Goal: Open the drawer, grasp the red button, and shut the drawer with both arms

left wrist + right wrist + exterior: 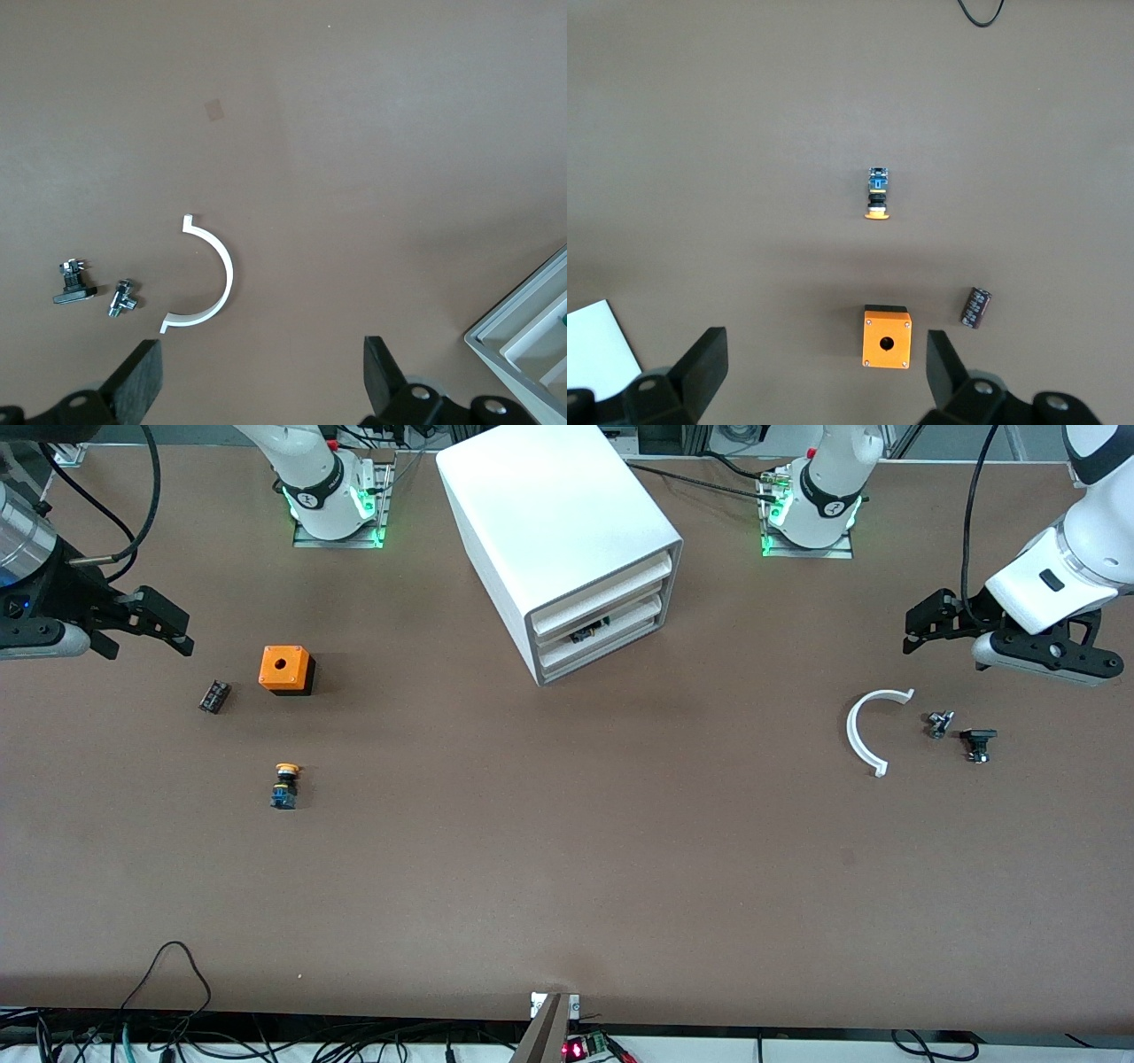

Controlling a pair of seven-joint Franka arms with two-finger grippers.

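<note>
With the table read as a clock face from the front camera, twelve toward the bases, the cabinet (558,522) is found at twelve o'clock, its front turned toward about five. The drawer (620,615), the middle of three, is seen pushed in, roughly flush with the other two. A dark part (586,634) shows in the gap just under it. The red button cannot be made out in any view.

The left gripper (259,372) is held in the air at about three o'clock, over bare table at twelve o'clock of a white arc (864,731). Its fingers (142,379) are spread wide apart and nothing is held between them. Two small fittings (939,724) (978,744) lie just beside the arc, toward the left arm's end.

The right gripper (824,367) is held at about nine o'clock, over bare table, with its fingers (704,367) likewise wide apart and empty. An orange box (285,669) stands at ten o'clock. A black cylinder (214,696) lies at the box's eight o'clock, and a yellow-capped button (285,785) lies on its side at the box's six o'clock.
</note>
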